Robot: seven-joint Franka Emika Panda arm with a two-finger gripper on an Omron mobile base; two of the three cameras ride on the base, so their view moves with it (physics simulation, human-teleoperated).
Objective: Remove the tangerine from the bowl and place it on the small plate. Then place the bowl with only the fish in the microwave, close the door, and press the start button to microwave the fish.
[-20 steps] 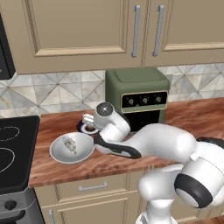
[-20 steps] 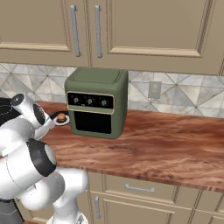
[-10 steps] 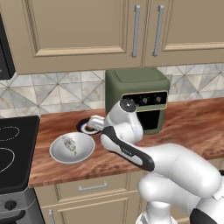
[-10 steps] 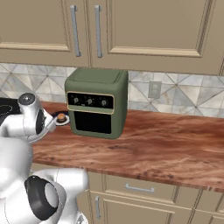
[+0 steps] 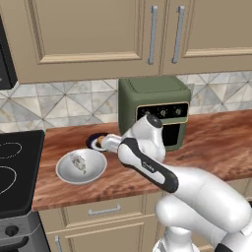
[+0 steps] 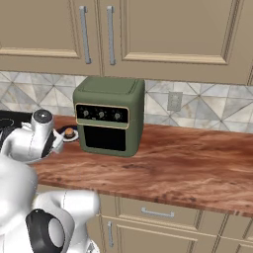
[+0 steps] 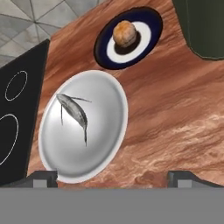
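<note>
The tangerine (image 7: 124, 33) rests in the middle of the small plate (image 7: 104, 56), a navy disc with a pale ring. Just in front of it stands the pale bowl (image 7: 119, 101), with the silvery fish (image 7: 73, 113) lying alone in it. My gripper (image 7: 113, 177) hangs open and empty above the bowl's near rim, its fingertips (image 7: 43, 176) spread wide. From the left base, the hand (image 5: 112, 142) hovers between the bowl (image 5: 81, 166) and the plate (image 5: 92, 141). A dark slanted edge of the microwave (image 5: 5, 59) shows at the upper left; I cannot make out its door.
An olive-green countertop oven (image 5: 155, 110) stands right behind the hand, close to the plate (image 6: 69, 133). A black stove top (image 5: 17, 167) borders the counter on the left. Wooden counter (image 6: 178, 163) stretches to the right of the oven. Wall cabinets hang above.
The arm's elbow and upper links have dropped lower. The hand has stayed near the plate and bowl. The tangerine has lain on the plate throughout, and the jaws stay open.
</note>
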